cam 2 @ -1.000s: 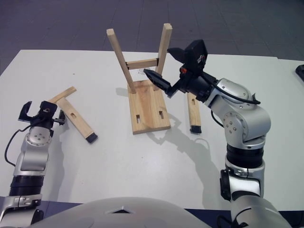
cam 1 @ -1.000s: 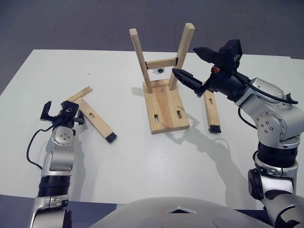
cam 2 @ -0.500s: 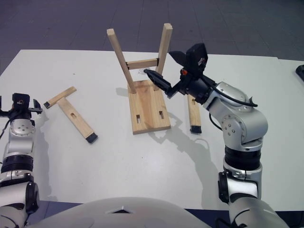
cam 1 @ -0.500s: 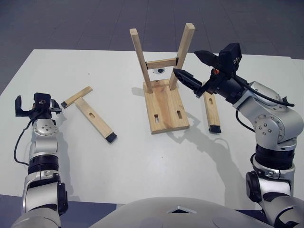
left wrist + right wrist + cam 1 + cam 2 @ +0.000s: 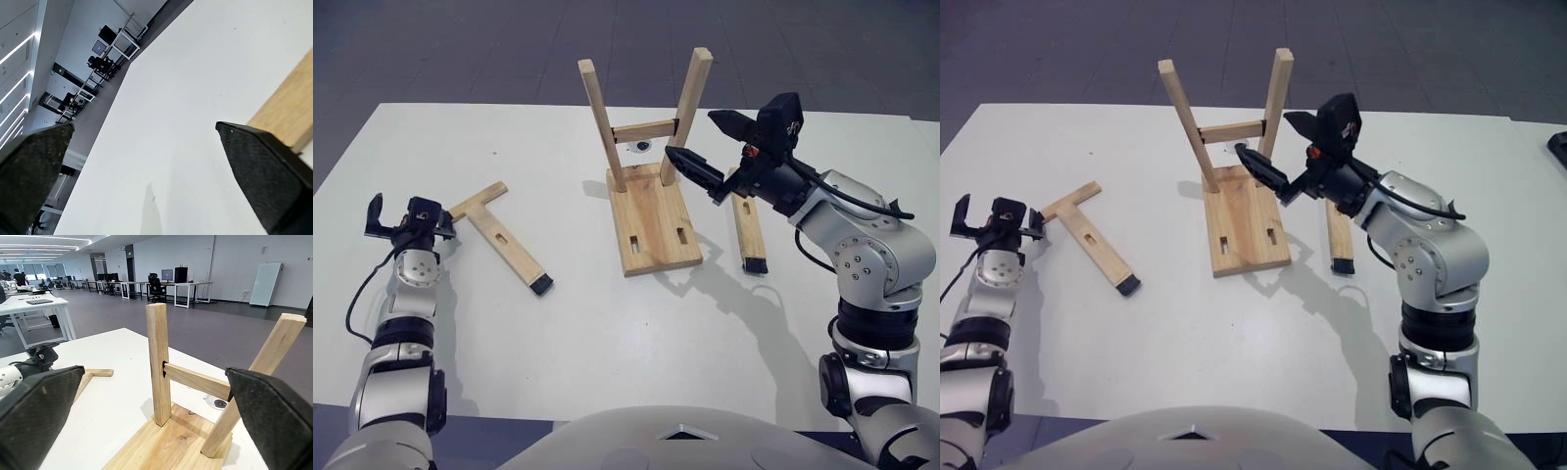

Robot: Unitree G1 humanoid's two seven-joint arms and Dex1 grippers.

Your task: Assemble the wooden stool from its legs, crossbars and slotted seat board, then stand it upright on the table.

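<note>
The slotted seat board (image 5: pixel 654 220) lies flat mid-table. Two legs (image 5: pixel 603 122) joined by a crossbar (image 5: pixel 646 130) stand up from its far end. My right gripper (image 5: pixel 1263 134) is open, both fingers short of the right-hand standing leg (image 5: pixel 259 377), holding nothing. A T-shaped leg-and-crossbar piece (image 5: pixel 507 243) lies flat to the left. My left gripper (image 5: pixel 406 217) is open just left of it, low over the table, and the piece's end (image 5: pixel 288 112) sits beside one fingertip. A loose leg (image 5: pixel 747 230) lies right of the board.
The white table (image 5: pixel 607 333) has open surface in front of the board and between the parts. A round cable hole (image 5: pixel 643 146) sits behind the standing legs. Dark floor lies beyond the far edge.
My left gripper drew back leftward from the T-shaped piece, then came slightly back toward it. My right gripper stayed near the right-hand standing leg. The wooden parts stayed put.
</note>
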